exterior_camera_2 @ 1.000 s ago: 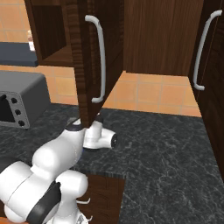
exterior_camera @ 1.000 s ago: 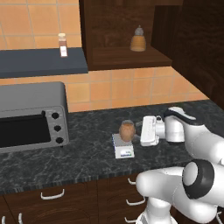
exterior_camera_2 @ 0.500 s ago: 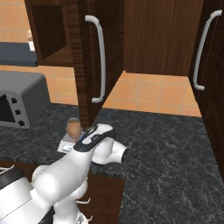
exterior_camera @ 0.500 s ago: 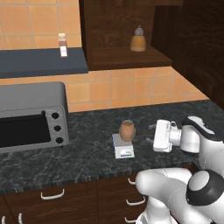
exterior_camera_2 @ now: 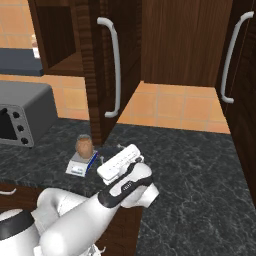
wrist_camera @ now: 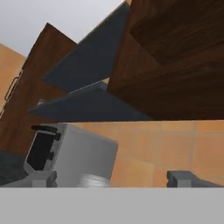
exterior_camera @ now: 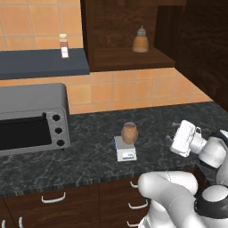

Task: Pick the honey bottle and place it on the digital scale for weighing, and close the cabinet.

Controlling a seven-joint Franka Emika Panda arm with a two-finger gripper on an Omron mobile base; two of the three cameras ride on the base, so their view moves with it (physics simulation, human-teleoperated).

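A: Where was the gripper?

B: Above the counter, right of the scale, fingers apart, holding nothing.

A: And the honey bottle?

B: Upright on the scale.

A: The cabinet?

B: Door open; an amber bottle stood upright on its shelf.
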